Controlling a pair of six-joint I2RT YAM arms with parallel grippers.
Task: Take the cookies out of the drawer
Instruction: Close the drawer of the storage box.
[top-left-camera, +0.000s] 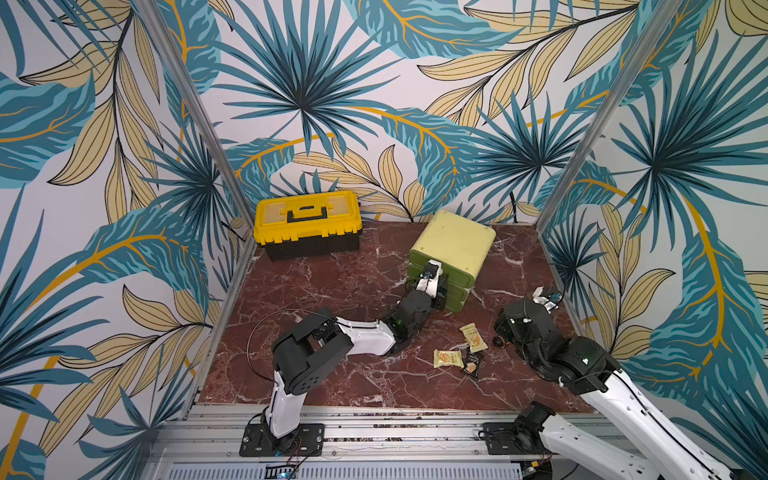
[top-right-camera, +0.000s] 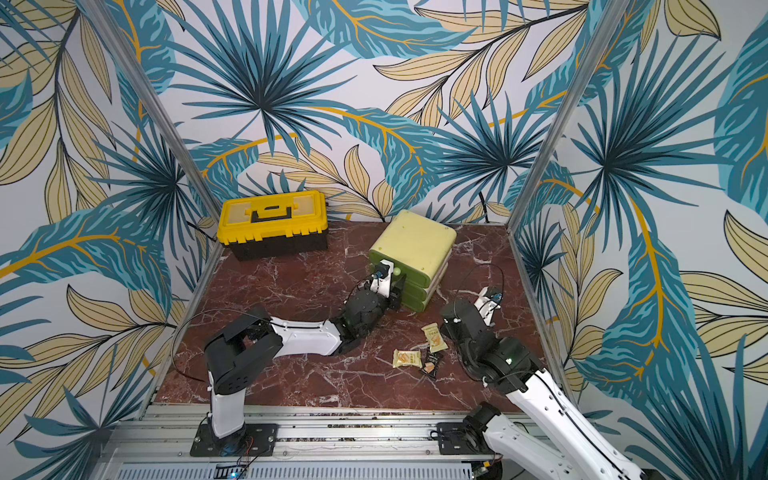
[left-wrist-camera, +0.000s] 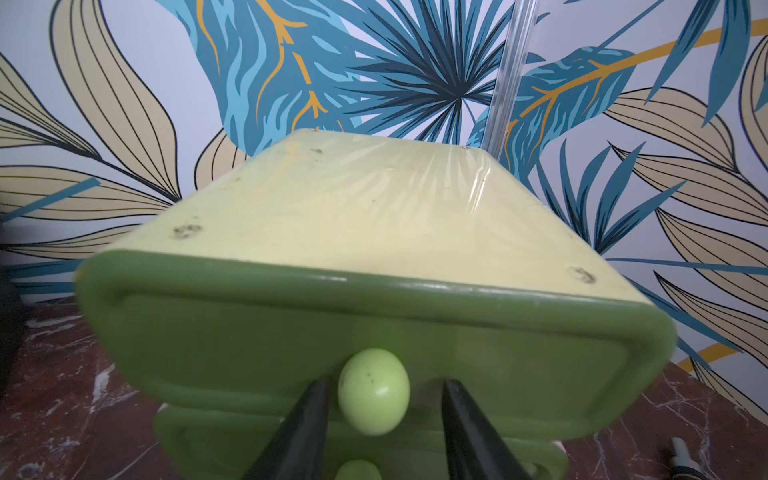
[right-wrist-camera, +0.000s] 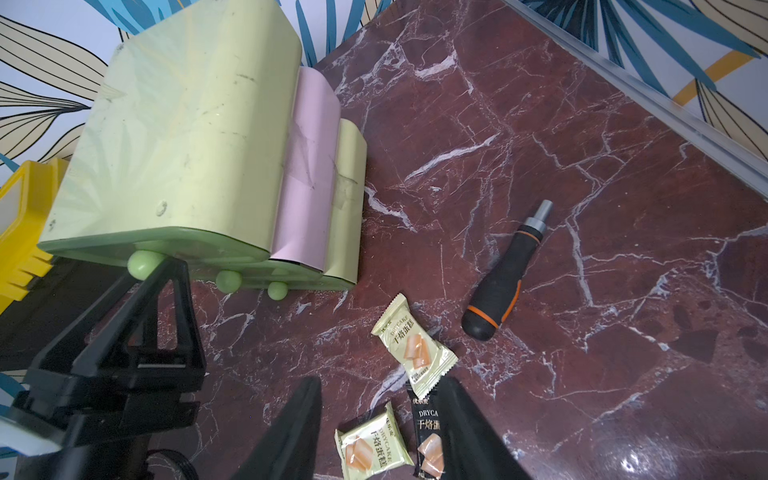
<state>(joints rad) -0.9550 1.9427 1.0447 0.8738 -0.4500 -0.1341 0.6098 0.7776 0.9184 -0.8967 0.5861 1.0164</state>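
Three cookies lie on the marble table: two pale yellow packets (top-left-camera: 473, 336) (top-left-camera: 448, 358) and a black one (top-left-camera: 473, 365). In the right wrist view they are the upper yellow packet (right-wrist-camera: 415, 345), the lower yellow packet (right-wrist-camera: 374, 446) and the black packet (right-wrist-camera: 428, 440). My right gripper (right-wrist-camera: 382, 380) hovers open above them and holds nothing. The green drawer unit (top-left-camera: 453, 245) stands at the back with its drawers pushed in, so their contents are hidden. My left gripper (left-wrist-camera: 385, 382) is open at the top drawer (left-wrist-camera: 374, 328), one finger on each side of its pale green knob (left-wrist-camera: 373, 397), with gaps.
A yellow and black toolbox (top-left-camera: 307, 224) sits at the back left. A black screwdriver with an orange ring (right-wrist-camera: 498, 286) lies right of the packets, close to my right arm (top-left-camera: 536, 332). Metal frame posts and wallpapered walls enclose the table (top-left-camera: 332, 291).
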